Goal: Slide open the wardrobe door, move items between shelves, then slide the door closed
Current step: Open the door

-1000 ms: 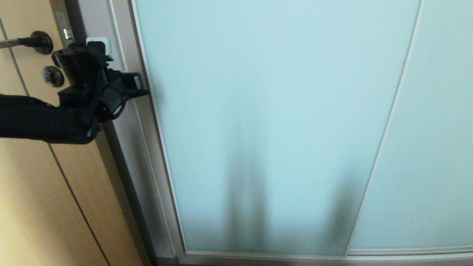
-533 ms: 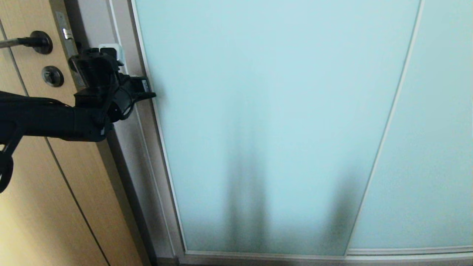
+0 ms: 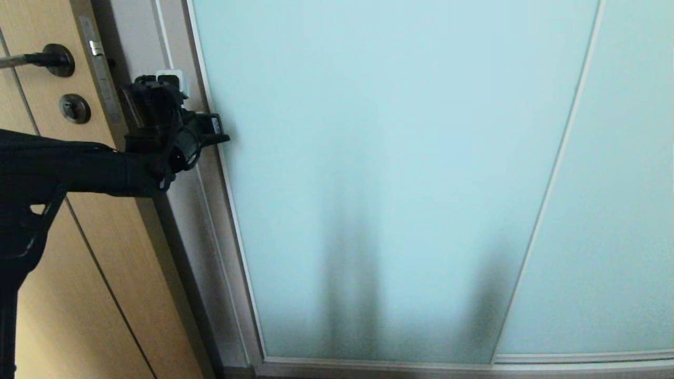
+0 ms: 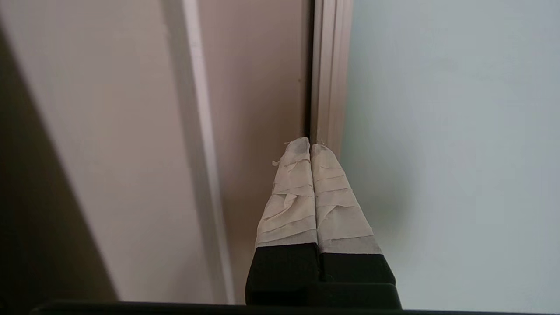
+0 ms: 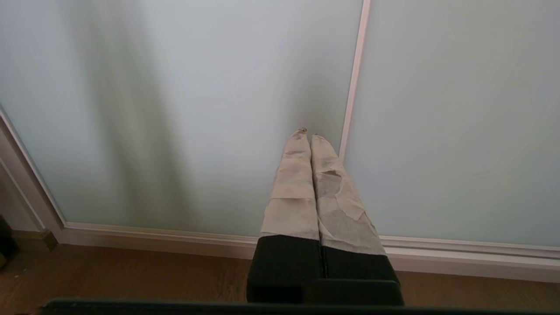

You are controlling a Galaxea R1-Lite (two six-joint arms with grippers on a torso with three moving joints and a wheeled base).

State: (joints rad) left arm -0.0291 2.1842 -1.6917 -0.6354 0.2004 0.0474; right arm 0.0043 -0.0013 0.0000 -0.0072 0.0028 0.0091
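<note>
Two taped fingertips of the left gripper (image 4: 310, 146), pressed together, have advanced to the tall frosted blue-green glass sliding wardrobe door (image 3: 389, 173)'s silver frame edge, apparently touching; door still closed.

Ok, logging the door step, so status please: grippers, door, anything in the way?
Left gripper shut, tips at the frame edge of the sliding wardrobe door. Right gripper shut, parked low facing the glass. Door closed. Nothing seen in the way.
</note>
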